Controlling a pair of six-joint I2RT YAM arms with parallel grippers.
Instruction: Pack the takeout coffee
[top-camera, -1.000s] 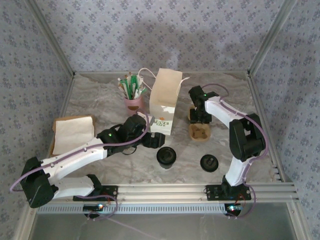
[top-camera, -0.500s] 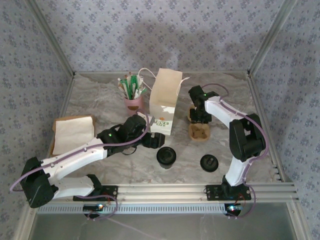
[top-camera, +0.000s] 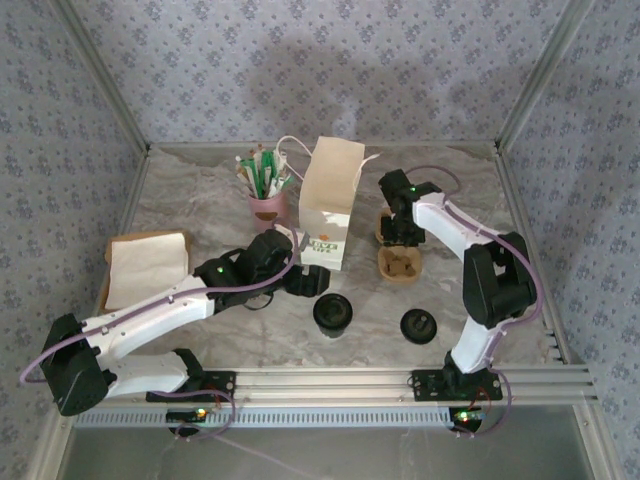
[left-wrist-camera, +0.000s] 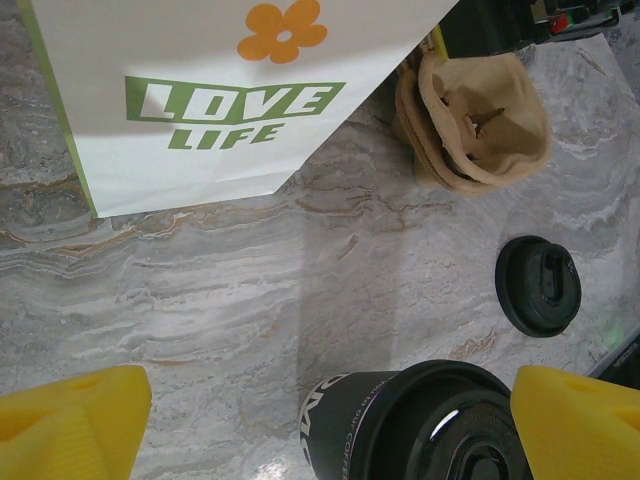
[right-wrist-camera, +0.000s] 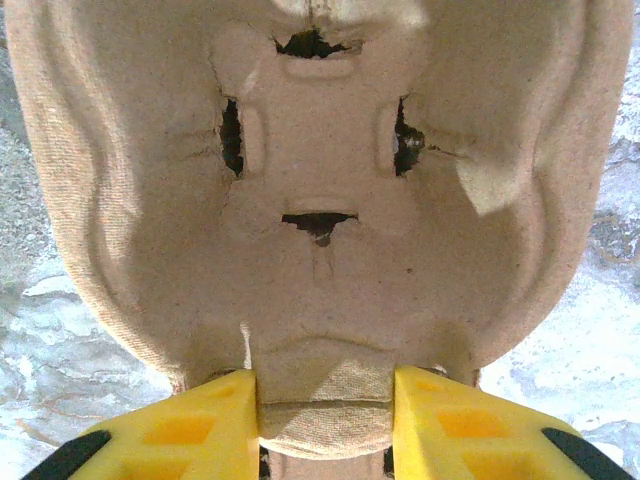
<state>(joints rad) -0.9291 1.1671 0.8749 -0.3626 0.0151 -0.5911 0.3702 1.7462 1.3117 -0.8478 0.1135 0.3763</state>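
Takeout coffee (top-camera: 333, 314) stands unpacked near the bench's (top-camera: 200, 200) front edge; our left fingers (left-wrist-camera: 70, 425) spread beside it, right fingers (right-wrist-camera: 190, 420) pinch the carrier (right-wrist-camera: 320, 200).

Marble table (top-camera: 200, 195) carries a white bag (top-camera: 330, 205), pink cup (top-camera: 266, 210) and pulp carrier (top-camera: 398, 265) at the back. Nearer — the takeout coffee (top-camera: 333, 315) and a loose lid (top-camera: 419, 325).

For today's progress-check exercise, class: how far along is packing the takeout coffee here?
Done: the takeout coffee has its lid on. In hand: the right hand pinches a tab of the pulp carrier; the left hand hovers open by it. Left: the coffee stands on the table, outside the white bag.
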